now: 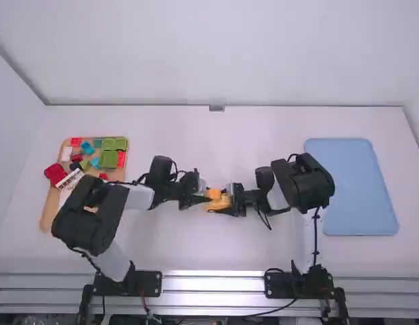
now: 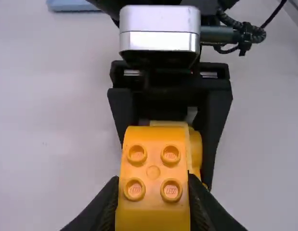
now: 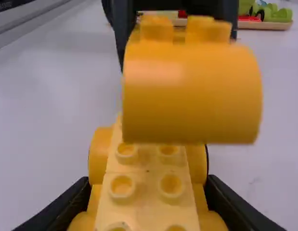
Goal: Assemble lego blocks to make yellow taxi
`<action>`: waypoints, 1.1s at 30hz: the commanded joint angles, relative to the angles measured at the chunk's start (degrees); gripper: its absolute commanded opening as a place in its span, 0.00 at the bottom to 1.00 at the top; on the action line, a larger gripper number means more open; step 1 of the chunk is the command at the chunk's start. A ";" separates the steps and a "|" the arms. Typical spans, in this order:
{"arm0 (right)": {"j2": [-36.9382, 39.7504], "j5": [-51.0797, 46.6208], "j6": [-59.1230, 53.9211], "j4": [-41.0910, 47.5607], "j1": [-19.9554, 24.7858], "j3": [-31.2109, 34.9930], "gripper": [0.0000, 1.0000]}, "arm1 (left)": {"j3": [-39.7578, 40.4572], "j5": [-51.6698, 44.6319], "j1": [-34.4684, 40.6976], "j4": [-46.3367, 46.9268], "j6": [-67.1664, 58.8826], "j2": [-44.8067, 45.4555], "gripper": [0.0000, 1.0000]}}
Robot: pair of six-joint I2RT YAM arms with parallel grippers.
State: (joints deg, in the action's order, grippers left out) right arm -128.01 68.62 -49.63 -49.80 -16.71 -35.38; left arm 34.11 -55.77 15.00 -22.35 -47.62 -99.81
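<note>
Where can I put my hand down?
The blue mat is bare, and so is the far table between mat and tray. It's crowded where the left gripper and right gripper hold yellow blocks, and on the tray.

Orange-yellow rounded plastic block (image 2: 153, 166), 4 studs up, just over pale-yellow studded plastic base w/ rounded orange sides (image 3: 147, 187), above white counter (image 1: 216, 250).

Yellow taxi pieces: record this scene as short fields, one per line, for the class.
Left end effector: shut on orange-yellow block
Right end effector: shut on yellow base
Block position: over the base
Block and base joined: cannot tell
Wooden tray: left side, bearing coloured blocks
Blue panel: right side
</note>
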 commanded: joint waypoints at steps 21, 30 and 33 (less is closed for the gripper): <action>-2.56 -8.46 -4.87 12.52 -1.40 -5.49 0.52 | -0.63 4.63 1.60 -1.95 3.26 -2.14 0.02; -2.56 -8.24 -9.38 12.31 -1.33 -3.69 0.54 | -0.63 5.29 1.92 -2.19 3.26 -2.16 0.02; -2.56 -8.22 -9.38 12.09 -1.33 -3.39 0.54 | -0.63 5.27 1.95 -2.08 3.26 -2.21 0.02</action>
State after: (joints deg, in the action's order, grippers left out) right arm -127.70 67.99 -55.44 -38.96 -18.04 -40.84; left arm 34.09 -49.60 16.47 -24.53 -44.73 -101.47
